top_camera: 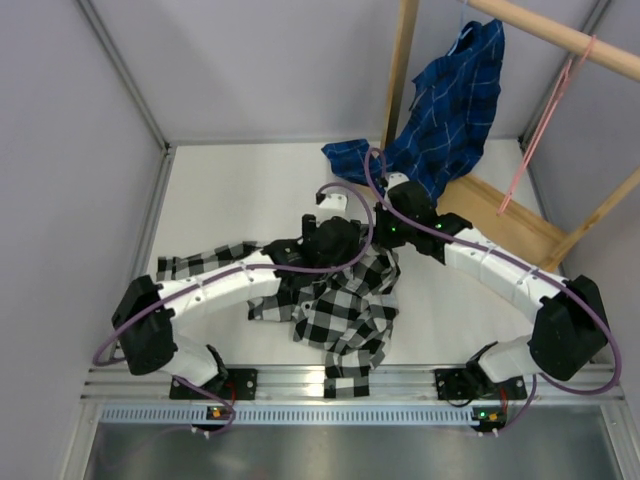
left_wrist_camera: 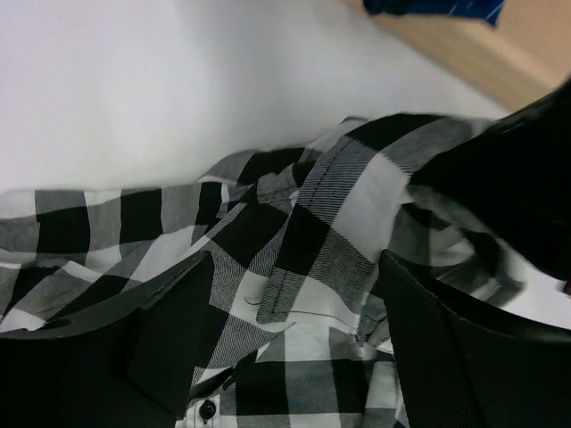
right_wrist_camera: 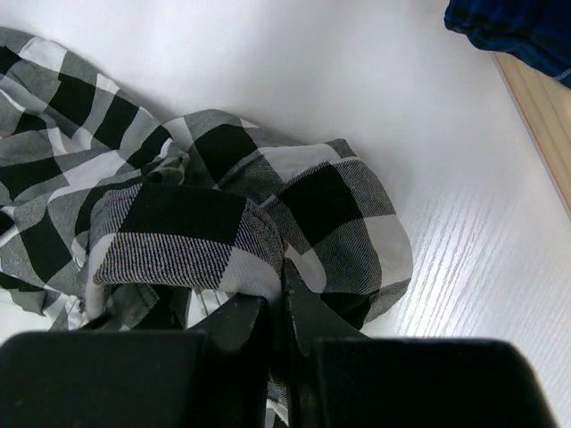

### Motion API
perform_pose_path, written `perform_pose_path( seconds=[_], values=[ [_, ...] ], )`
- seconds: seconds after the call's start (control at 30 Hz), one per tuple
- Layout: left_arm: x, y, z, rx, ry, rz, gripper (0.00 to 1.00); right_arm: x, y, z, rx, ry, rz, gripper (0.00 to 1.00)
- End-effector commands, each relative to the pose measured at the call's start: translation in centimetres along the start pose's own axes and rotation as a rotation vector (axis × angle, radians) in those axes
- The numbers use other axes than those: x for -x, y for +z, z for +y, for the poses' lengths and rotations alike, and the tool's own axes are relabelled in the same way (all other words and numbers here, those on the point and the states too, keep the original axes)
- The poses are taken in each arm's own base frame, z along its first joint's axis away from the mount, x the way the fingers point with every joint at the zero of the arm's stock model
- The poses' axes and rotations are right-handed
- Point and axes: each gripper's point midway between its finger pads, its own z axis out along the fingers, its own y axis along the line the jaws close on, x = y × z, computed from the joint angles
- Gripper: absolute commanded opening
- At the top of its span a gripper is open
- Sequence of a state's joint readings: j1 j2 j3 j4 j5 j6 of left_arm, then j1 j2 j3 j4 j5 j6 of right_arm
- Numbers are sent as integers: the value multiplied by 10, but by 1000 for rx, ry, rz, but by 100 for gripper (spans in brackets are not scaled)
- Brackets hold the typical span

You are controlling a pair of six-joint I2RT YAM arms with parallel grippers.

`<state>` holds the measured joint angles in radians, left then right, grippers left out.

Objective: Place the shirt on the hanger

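Shirt [top_camera: 345, 310] is lying crumpled by the near edge, with the table [top_camera: 230, 200] opening leftward. Right gripper [right_wrist_camera: 281, 299] is pinching a fold; left gripper [left_wrist_camera: 294, 303] is gaping over cloth, both covering its top.

Wht tabletop [top_camera: 240, 200], grey walls [top_camera: 250, 60], wood rack [top_camera: 500, 225] w/ rod [top_camera: 560, 35] rear-R.
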<state>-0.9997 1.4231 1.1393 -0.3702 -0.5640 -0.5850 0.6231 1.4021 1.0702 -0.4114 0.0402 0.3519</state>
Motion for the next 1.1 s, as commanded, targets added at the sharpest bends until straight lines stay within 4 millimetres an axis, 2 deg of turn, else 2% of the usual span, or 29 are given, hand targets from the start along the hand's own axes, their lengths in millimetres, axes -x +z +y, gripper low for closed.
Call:
perform_pose_path(
  seconds=[0.0, 0.07, 0.23, 0.3, 0.4, 0.5, 0.53, 0.63, 0.8, 0.83, 0.9, 1.0, 1.07],
  values=[
    [-4, 11, -6, 13, 36, 23, 75, 25, -9, 4, 6, 23, -57, 4],
    [-14, 16, -15, -20, 41, 54, 72, 26, -8, 5, 8, 22, -55, 3],
    [-26, 26, -16, -7, 55, 78, 70, 22, 5, 2, -9, 24, -38, 4],
    [-29, 29, -14, 12, 70, 81, 61, 20, 11, 1, -14, 23, -25, 4],
    [-36, 32, -7, 81, 93, 69, 56, 19, 15, 1, -19, 32, -19, 4],
    [-38, 35, 0, 137, 108, 67, 57, 19, 17, 0, -24, 32, -19, 4],
    [-43, 35, 2, 156, 132, 79, 62, 19, 18, 0, -25, 30, -20, 4],
    [-37, 32, 1, 187, 155, 65, 69, 18, 21, -2, -37, 27, -15, 4],
    [-19, 15, -8, 193, 155, 26, 75, 16, 28, -7, -60, 22, -1, 3],
    [-18, 14, -10, 183, 152, 27, 74, 16, 28, -8, -62, 25, -2, 3],
    [-19, 12, -15, 161, 141, 33, 63, 18, 30, -10, -68, 42, -19, 2],
    [-30, 11, -28, 124, 144, 60, 56, 22, 30, -8, -57, 60, -39, 2],
    [-35, 15, -29, 133, 147, 68, 54, 22, 30, -5, -46, 65, -41, 1]
  ],
)
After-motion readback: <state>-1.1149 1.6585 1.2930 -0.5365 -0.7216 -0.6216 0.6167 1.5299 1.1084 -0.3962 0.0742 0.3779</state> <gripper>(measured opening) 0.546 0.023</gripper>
